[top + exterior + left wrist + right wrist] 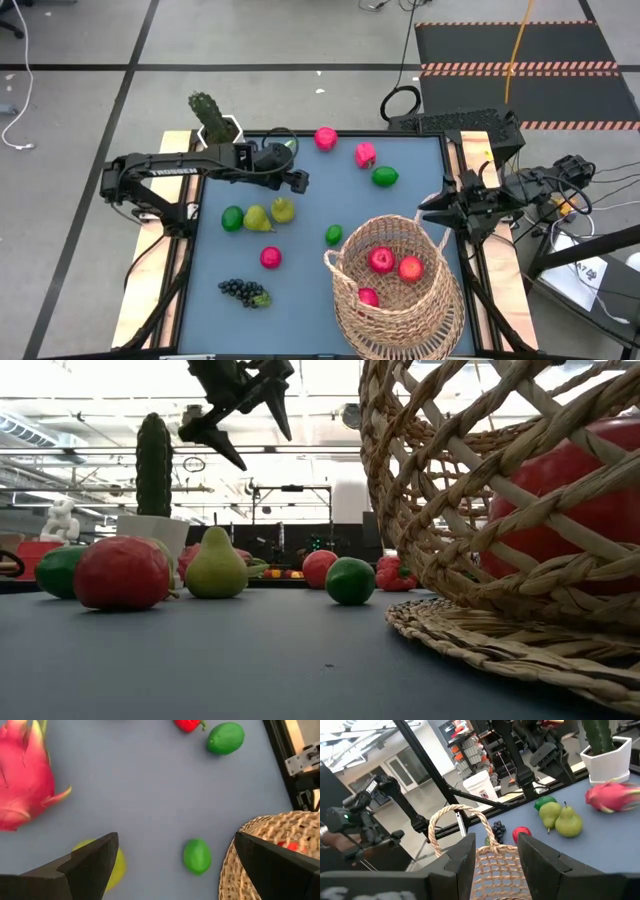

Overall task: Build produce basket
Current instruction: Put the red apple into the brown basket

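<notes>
The tan wicker basket (395,290) stands at the table's near right and holds three red apples (381,260). My right gripper (428,210) is open above the basket's far right rim; its wrist view (496,855) shows weave between the fingers and the arched handle (451,811) beyond. My left gripper (300,182) is open and empty, high above the table (262,445), over a small lime (197,856) and a pear (112,865). Loose on the table lie a dragon fruit (326,137), a pink apple (366,154), limes (385,176), pears (258,217), a red apple (271,257) and grapes (243,291). My right gripper's fingers (540,860) are above the rim by the basket's right handle (495,865), coming from the table's right side. I cannot tell whether they touch it.
A green cactus in a white pot (212,122) stands at the table's far left corner. Wooden rails (170,260) run along the table's left and right edges. Bare blue table surface (300,300) lies near the front, left of the basket.
</notes>
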